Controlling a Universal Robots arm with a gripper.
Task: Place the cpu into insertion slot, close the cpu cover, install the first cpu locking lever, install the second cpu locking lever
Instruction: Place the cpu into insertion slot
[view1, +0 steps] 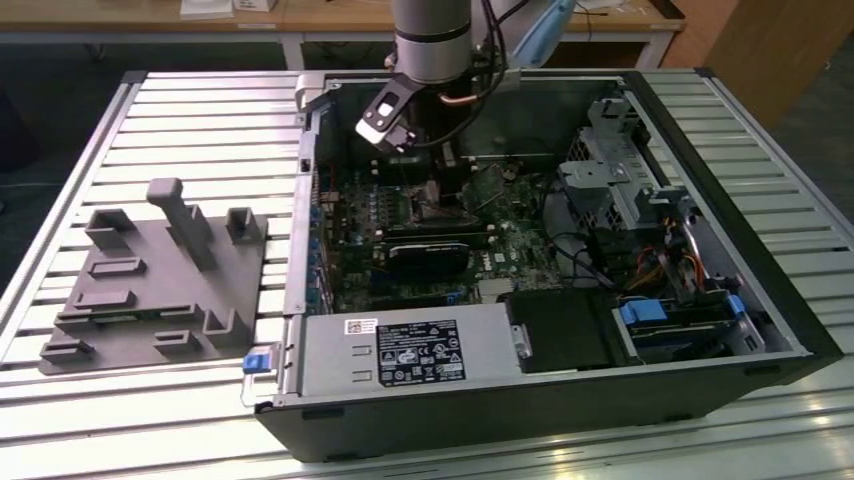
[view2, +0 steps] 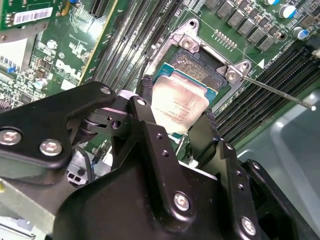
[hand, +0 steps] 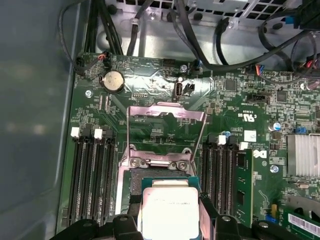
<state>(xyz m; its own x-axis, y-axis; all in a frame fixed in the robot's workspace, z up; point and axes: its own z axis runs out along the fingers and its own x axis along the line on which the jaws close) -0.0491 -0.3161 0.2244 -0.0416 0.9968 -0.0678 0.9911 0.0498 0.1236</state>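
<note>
My gripper (view2: 178, 102) is shut on the cpu (view2: 181, 111), a pale silver square chip pinched by its two opposite edges between the black fingers (view2: 146, 86). It hangs low over the insertion slot (view2: 196, 64), overlapping the dark centre; whether it touches I cannot tell. In the first wrist view the cpu (hand: 170, 210) sits just in front of the slot (hand: 134, 184), and the cpu cover (hand: 165, 110) stands swung open behind it. A thin locking lever (view2: 275, 90) juts out sideways, unlatched. In the exterior view the gripper (view1: 427, 172) reaches down inside the case over the motherboard.
Long black memory slots (hand: 92, 175) flank the socket on both sides. A black card (view1: 430, 250) and power supply (view1: 400, 355) lie nearer the case front, with drive bays and cables (view1: 641, 230) on the exterior view's right. A grey fixture (view1: 147, 290) rests on the slatted table.
</note>
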